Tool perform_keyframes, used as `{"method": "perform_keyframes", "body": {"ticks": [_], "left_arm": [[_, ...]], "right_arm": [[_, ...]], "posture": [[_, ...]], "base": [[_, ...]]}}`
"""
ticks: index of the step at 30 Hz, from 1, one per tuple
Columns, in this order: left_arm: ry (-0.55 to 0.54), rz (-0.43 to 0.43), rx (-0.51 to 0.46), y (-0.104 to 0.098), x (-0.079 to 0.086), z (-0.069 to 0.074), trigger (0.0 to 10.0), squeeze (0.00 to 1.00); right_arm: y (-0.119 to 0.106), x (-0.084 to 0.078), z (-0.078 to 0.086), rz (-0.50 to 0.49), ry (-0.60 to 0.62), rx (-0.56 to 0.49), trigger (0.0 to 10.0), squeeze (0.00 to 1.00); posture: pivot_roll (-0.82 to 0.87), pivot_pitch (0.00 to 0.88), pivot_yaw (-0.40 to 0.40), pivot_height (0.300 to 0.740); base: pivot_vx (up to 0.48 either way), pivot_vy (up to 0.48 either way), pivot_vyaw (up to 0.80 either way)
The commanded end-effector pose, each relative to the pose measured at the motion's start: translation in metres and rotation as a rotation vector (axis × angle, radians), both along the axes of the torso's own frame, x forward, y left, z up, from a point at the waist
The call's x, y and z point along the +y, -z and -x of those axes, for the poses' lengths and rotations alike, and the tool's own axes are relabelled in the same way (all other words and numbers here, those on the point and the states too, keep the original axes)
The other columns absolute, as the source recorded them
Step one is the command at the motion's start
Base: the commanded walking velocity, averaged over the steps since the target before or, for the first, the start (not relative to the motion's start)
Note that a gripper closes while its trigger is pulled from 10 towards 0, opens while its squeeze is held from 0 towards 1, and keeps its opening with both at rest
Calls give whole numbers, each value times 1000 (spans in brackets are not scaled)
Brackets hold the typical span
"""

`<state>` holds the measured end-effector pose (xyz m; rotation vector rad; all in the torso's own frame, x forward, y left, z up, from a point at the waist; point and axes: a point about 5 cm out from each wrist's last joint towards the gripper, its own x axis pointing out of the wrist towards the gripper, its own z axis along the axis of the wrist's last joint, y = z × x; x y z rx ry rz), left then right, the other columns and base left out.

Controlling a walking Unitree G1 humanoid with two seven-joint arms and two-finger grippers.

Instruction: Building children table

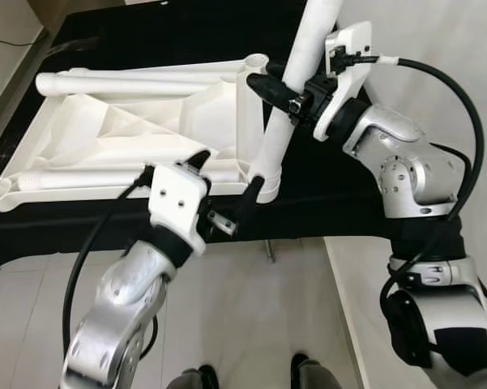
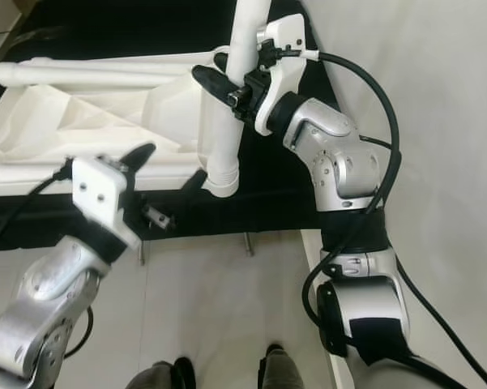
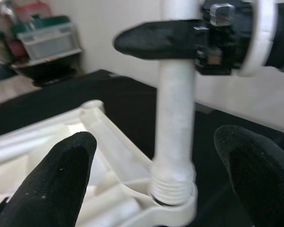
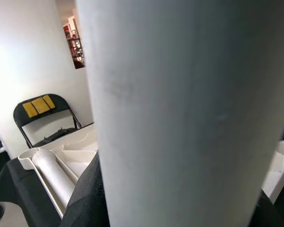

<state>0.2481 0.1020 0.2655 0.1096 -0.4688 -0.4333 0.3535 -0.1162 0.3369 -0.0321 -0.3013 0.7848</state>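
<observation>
A white plastic table top [image 1: 138,130] lies upside down on a black surface [image 1: 170,32]. A white table leg [image 1: 285,113] stands slightly tilted in its near right corner socket [image 3: 172,198], threaded end down. My right gripper [image 1: 290,91] is shut on the leg halfway up; the leg [image 4: 179,109] sits close before the right wrist camera. My left gripper [image 1: 225,177] is open just in front of the leg's base, its fingers [image 3: 61,179] spread to either side of the leg [image 3: 175,118] and not touching it.
Two more white tubes lie along the table top's far edge [image 1: 138,81] and near edge [image 1: 65,180]. A pale wall panel [image 1: 462,49] is to the right. Tiled floor [image 1: 251,308] and my feet [image 1: 198,377] are below. A black folding chair [image 4: 38,113] stands beyond.
</observation>
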Motion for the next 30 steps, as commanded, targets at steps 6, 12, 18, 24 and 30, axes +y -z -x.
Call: {"method": "perform_keyframes", "body": {"ticks": [6, 12, 18, 24, 30], "left_arm": [[-25, 11, 13, 1, 4, -6, 10000, 0], [-41, -10, 33, 5, 1, -15, 10000, 0], [-53, -12, 44, 8, -1, -21, 10000, 0], [-11, 12, 33, 2, -13, -26, 10000, 0], [20, 12, 23, -1, -21, -28, 10000, 0]], "right_arm": [[-15, 6, 6, 22, -43, -79, 10000, 0], [-30, 14, 18, 6, -153, -129, 10000, 0], [-21, 35, 31, 53, -253, -128, 10000, 0], [-13, 53, 37, 66, -314, -122, 10000, 0], [-8, 64, 39, 72, -341, -106, 10000, 0]], "posture": [[-67, 143, 78, 740], [-84, 128, 82, 740], [-78, 114, 83, 740], [-84, 100, 89, 740], [-87, 90, 91, 740]], "base": [[0, 0, 0], [0, 0, 0], [0, 0, 0], [0, 0, 0], [0, 0, 0]]}}
